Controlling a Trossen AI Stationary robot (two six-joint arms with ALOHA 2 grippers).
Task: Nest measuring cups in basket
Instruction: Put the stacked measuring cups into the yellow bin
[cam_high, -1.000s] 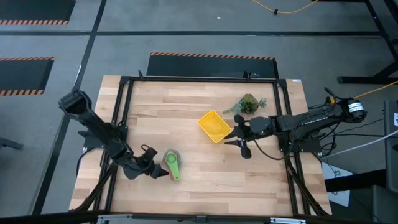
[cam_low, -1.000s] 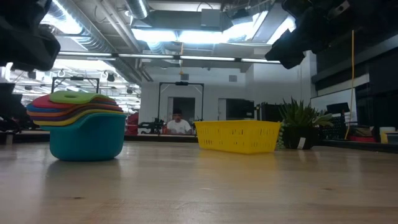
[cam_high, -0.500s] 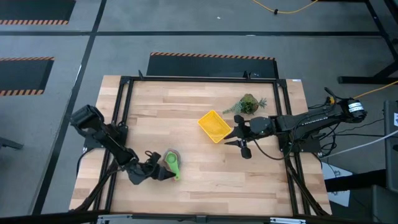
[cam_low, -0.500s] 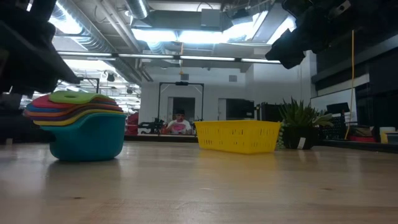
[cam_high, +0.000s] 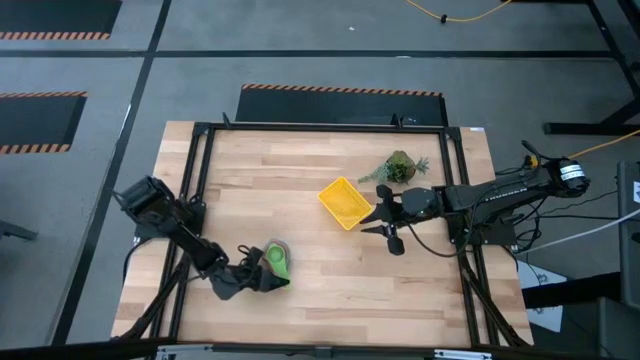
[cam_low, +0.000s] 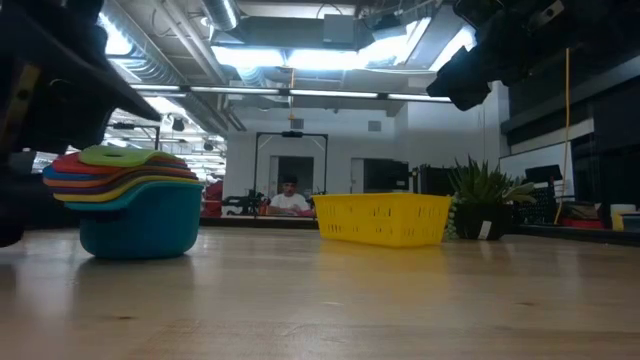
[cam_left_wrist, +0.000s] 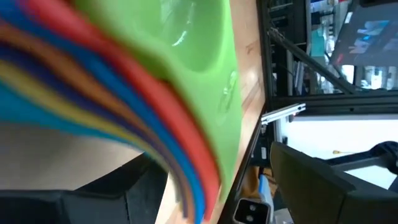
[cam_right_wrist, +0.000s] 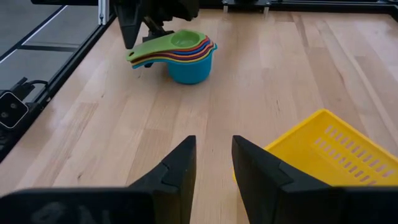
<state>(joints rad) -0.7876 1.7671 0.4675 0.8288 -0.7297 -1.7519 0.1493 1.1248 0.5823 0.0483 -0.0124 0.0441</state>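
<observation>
While cups stand nested, left gripper alongside

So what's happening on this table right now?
The measuring cups are already nested into one stack, green on top, standing on the wooden table and not yet in the yellow basket. The left gripper is at the stack's handles with its fingers open around them; no grip shows. The right gripper waits beside the basket, fingers slightly apart, holding nothing. A potted plant stands behind the basket.
</observation>
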